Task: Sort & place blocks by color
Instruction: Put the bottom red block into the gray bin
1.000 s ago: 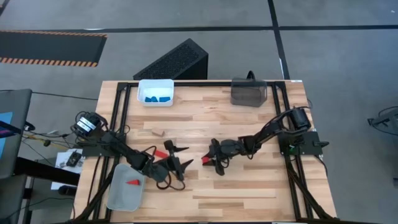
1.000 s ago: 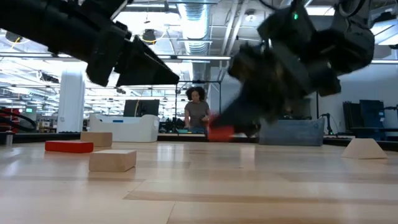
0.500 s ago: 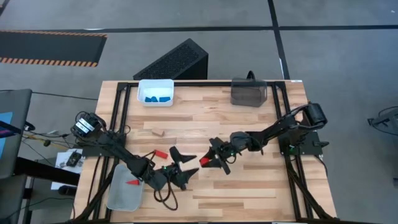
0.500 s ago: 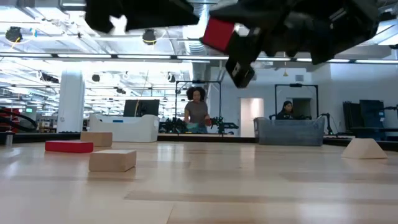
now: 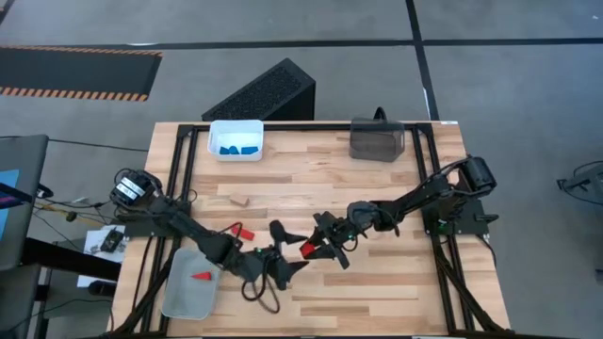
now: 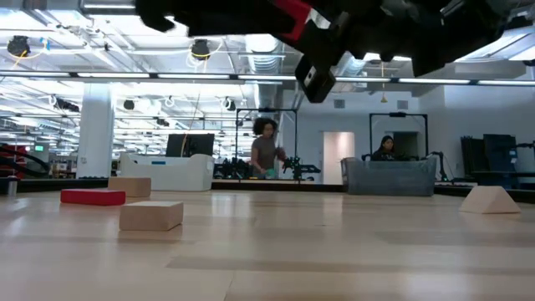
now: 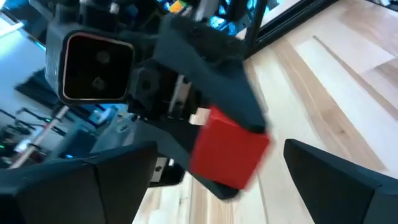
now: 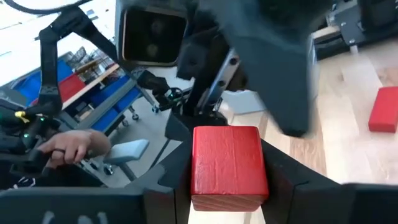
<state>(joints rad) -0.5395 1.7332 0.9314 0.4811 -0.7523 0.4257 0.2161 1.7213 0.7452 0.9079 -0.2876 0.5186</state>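
Observation:
A red cube (image 5: 308,249) hangs above the middle of the table with my right gripper (image 5: 311,248) shut on it. My left gripper (image 5: 286,248) faces it from the left, open, with one finger on either side of the cube (image 7: 229,148) and a gap to each. A red bar (image 5: 241,230) and a light wood block (image 5: 237,200) lie flat on the table. The low view shows two wood blocks (image 6: 150,215) and a wood wedge (image 6: 489,199) resting on the tabletop. My right gripper pinches the red cube between its two fingers, on two opposite side faces (image 8: 199,177). The fingers come roughly level from the table's right side. The cube is lifted clear of the table, one face turned toward the left gripper.
A white bin (image 5: 215,149) with blue blocks stands at the far left, a dark tinted bin (image 5: 377,141) at the far right. A grey bin (image 5: 184,297) at the near left holds a red wedge (image 5: 202,276). People show in the room beyond the table.
My right gripper has lifted the red cube off the table, tipped up to level and gone a little toward the left gripper. My left gripper has risen, rolled and gone toward the table's right, so its open fingers now flank the cube.

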